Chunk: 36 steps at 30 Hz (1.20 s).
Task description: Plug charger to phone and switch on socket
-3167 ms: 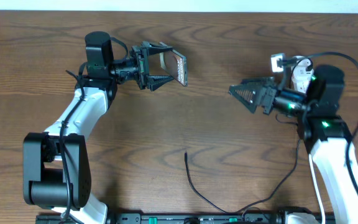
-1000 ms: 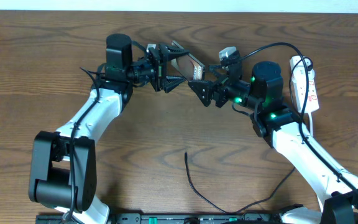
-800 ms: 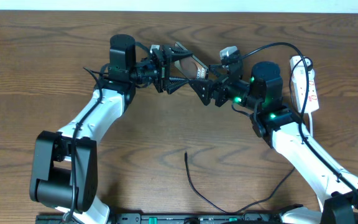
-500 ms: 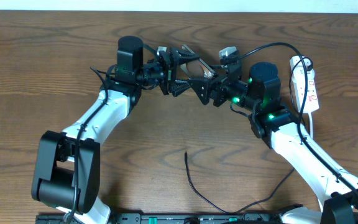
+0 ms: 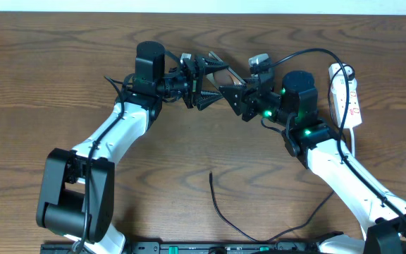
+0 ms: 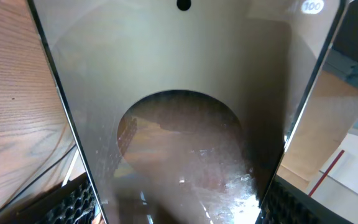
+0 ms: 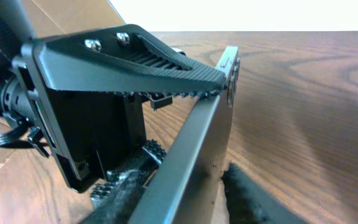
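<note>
The phone [image 5: 219,68] hangs above the table, held across its width, and my left gripper [image 5: 206,81] is shut on it. Its dark glass [image 6: 179,124] fills the left wrist view between the two ribbed fingers [image 6: 73,199]. My right gripper [image 5: 230,90] meets it from the right, one finger on each side of the phone's thin edge [image 7: 197,143]. The left pad lies against it and the right pad [image 7: 260,199] is very close; I cannot tell if it touches. The charger [image 5: 217,201] lies loose on the table near the front. The socket [image 5: 345,95] lies at the right.
The left gripper's black finger [image 7: 135,56] crosses the right wrist view just above the phone. Thick black arm cables [image 5: 309,53] loop over the right arm. A black rail [image 5: 203,248] runs along the front edge.
My left arm has carried the phone rightward until it sits between my right gripper's fingers. The right jaws have narrowed around the phone's edge. Charger and socket have stayed put.
</note>
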Motion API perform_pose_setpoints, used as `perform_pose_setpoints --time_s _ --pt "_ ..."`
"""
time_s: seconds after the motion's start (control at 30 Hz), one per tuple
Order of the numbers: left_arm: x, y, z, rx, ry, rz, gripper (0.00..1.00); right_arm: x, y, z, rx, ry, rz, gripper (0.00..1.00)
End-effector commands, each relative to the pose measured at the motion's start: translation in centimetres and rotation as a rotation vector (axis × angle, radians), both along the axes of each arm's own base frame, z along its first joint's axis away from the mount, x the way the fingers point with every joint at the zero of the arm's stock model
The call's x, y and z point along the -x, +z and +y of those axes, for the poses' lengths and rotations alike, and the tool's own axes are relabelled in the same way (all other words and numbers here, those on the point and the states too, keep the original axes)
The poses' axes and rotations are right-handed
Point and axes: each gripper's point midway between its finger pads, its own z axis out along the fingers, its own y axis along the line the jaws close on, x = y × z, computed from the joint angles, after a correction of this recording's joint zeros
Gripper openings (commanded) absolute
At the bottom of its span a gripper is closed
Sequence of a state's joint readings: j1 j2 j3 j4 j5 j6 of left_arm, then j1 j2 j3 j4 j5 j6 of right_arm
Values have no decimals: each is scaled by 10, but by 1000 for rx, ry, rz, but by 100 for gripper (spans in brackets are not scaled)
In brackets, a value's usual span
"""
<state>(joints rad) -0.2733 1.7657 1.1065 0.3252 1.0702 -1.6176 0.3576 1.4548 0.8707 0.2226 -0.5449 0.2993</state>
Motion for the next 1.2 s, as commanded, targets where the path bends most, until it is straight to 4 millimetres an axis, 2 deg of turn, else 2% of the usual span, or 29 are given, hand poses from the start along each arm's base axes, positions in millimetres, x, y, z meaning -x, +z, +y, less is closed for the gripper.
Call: perform_pose_setpoints --time_s 0.0,0.07,0.23,0.27,0.33,0.37,0.4,0.43,0.53,0.73,0.83,0.93,1.03,1.17 --pt "-1 12 -2 11 -20 -53 7 -2 9 2 -4 1 -23 27" --pt "-1 12 -2 11 -20 -53 7 -2 9 2 -4 1 -23 17" --pt "-1 12 -2 8 -22 -64 8 -2 9 2 -9 -1 -15 1" --pt "-1 12 -2 6 -24 -73 17 -2 9 2 -12 -3 -10 1" --pt "-1 12 -2 4 -27 -85 53 -2 9 2 -12 -4 -9 1" --pt "-1 12 -2 4 -27 -86 80 -2 9 1 -12 -5 -9 1" --pt "-1 12 -2 3 -28 -89 89 -2 8 1 -11 -5 -8 1" --pt "-1 12 -2 1 -29 -96 93 -3 8 1 -10 -9 -8 1" --pt "0 12 -2 -4 -42 -132 94 -7 5 -5 -1 -48 8 1" --pt "12 32 -7 54 -147 -258 94 -32 -3 -44 -47 -269 114 1" --pt "15 43 -5 82 -183 -316 94 -44 -5 -69 -166 -419 233 1" --pt "17 44 0 93 -198 -320 94 -50 -6 -89 -358 -534 412 1" --pt "13 45 10 90 -191 -349 94 -49 -1 -95 -570 -562 605 1" --pt "2 45 24 78 -147 -360 95 -46 19 -84 -746 -487 735 1"
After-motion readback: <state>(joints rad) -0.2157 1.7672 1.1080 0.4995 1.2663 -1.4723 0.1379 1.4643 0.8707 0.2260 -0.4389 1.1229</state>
